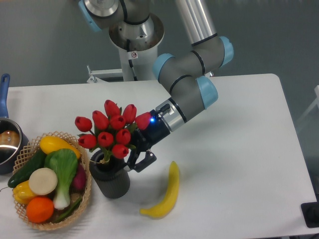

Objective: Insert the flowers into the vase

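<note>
flowers (112,130) over vase (110,180), lower left | stems reached rim, tilted right | gripper (133,157) pinched stems, vase lower-left of it

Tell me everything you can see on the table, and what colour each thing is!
flowers: one bunch of about ten tulips, red with green stems, stems reaching down into the vase
vase: one, dark grey, near the front edge, just right of the basket
banana: one, yellow, lying on the table right of the vase
wicker basket: one, tan, front left corner
vegetables and fruit: several in the basket, green, yellow, white, orange and purple
pot: one, steel with a blue handle, cut off by the left edge
table: one, white
arm: one, grey with light blue caps, coming from the back
hand: one, black, beside the bunch above the vase; its grip is hidden
</note>
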`<action>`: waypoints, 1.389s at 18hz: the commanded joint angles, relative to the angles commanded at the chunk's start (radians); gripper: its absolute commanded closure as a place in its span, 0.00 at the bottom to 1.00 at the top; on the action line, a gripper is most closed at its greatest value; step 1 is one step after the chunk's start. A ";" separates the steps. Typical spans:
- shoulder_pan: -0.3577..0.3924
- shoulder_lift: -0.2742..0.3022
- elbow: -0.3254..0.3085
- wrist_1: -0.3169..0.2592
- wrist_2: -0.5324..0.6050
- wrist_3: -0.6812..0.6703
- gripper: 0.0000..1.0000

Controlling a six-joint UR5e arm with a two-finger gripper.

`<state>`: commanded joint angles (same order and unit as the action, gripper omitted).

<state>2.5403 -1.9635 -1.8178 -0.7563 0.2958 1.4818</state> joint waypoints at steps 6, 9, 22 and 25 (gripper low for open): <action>-0.037 -0.006 0.031 0.000 0.089 -0.061 0.03; -0.038 0.006 0.020 -0.002 0.094 -0.061 0.02; 0.011 0.241 -0.002 -0.008 0.541 -0.172 0.00; 0.032 0.294 0.044 -0.024 0.698 -0.238 0.00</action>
<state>2.5725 -1.6691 -1.7734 -0.7807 0.9936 1.2441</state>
